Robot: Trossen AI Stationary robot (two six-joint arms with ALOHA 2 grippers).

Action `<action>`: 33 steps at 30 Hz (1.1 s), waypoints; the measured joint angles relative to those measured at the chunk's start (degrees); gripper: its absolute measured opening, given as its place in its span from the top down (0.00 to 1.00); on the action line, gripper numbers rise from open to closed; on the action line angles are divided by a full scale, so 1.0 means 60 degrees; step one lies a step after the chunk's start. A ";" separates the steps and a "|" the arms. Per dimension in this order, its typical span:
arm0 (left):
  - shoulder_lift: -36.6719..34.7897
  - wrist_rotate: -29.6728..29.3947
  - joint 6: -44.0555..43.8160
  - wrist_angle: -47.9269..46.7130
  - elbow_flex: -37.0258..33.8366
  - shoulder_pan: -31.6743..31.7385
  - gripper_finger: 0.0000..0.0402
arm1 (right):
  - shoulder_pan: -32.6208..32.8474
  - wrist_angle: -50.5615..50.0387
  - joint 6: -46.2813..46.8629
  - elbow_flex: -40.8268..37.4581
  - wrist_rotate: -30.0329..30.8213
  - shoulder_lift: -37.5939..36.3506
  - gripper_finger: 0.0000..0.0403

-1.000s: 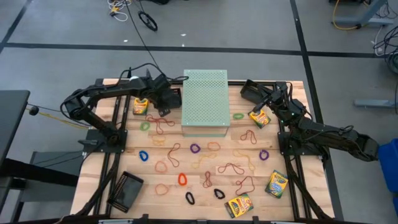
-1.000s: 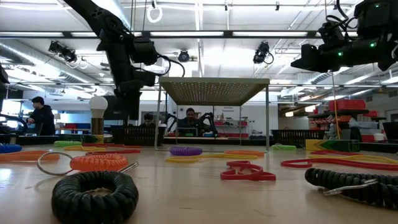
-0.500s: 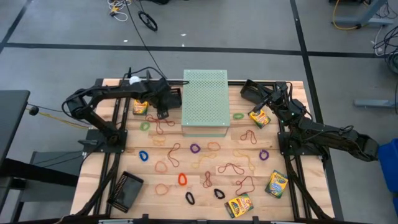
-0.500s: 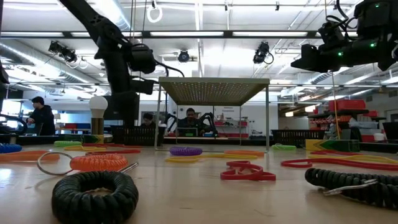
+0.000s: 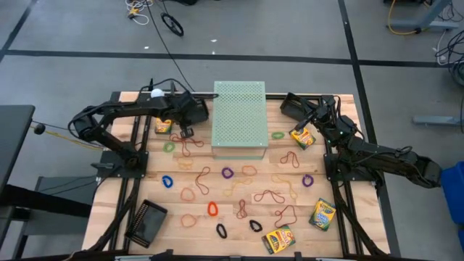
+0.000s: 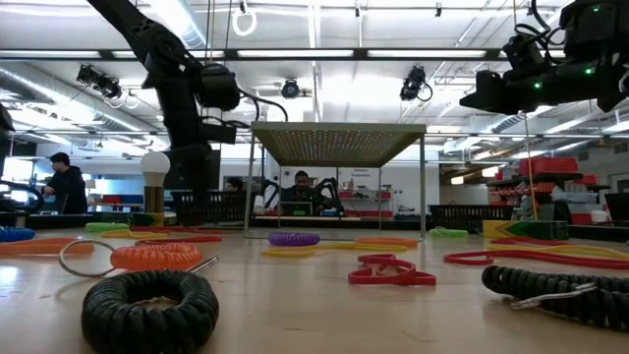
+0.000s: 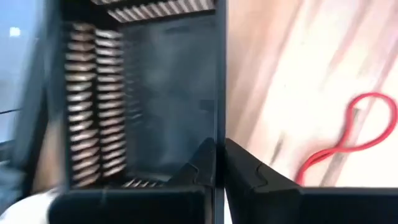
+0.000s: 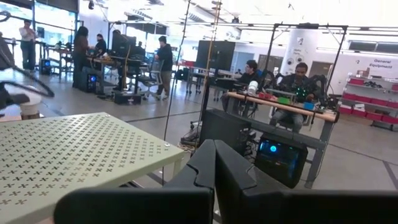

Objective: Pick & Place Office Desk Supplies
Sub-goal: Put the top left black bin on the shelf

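Wooden surface looks barely sorted: rubber bands and crayon boxes lie scattered. I have the left end effector pinched on a black mesh tray's wall at the back-left; the right end effector hangs closed, empty.

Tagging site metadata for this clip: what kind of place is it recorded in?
Probably a robotics lab or open workshop hall. Past the wooden table the right wrist view shows people at a bench with gear, other rigs stand on a concrete floor with taped lines, and ducts and strip lights run overhead.
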 joint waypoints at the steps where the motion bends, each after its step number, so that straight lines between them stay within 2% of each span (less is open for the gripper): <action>1: -0.0187 -0.0165 0.0015 -0.0176 0.0058 0.0013 0.96 | -0.0002 0.0000 -0.0016 0.0000 0.0000 0.0002 0.99; 9: -0.1909 -0.0981 0.0496 -0.0939 0.1019 0.0059 0.96 | 0.0000 0.0004 -0.0021 0.0000 -0.0004 0.0000 0.99; 15: -0.1961 -0.1052 0.1081 -0.1155 0.2863 0.0055 0.96 | 0.0000 0.0011 0.0016 0.0000 -0.0015 0.0000 0.99; 20: -0.0686 -0.0224 0.1584 -0.1269 0.5157 0.0042 0.96 | 0.0000 0.0104 0.0081 0.0000 -0.0282 0.0002 0.99; 27: 0.2058 0.1237 0.2430 -0.2475 0.8099 0.0007 0.96 | 0.0000 0.0113 0.0034 0.0000 -0.0441 0.0000 0.99; 33: 0.3903 0.1367 0.2657 -0.3387 0.9939 -0.0231 0.96 | 0.0001 0.0113 -0.0025 0.0000 -0.0441 0.0000 0.99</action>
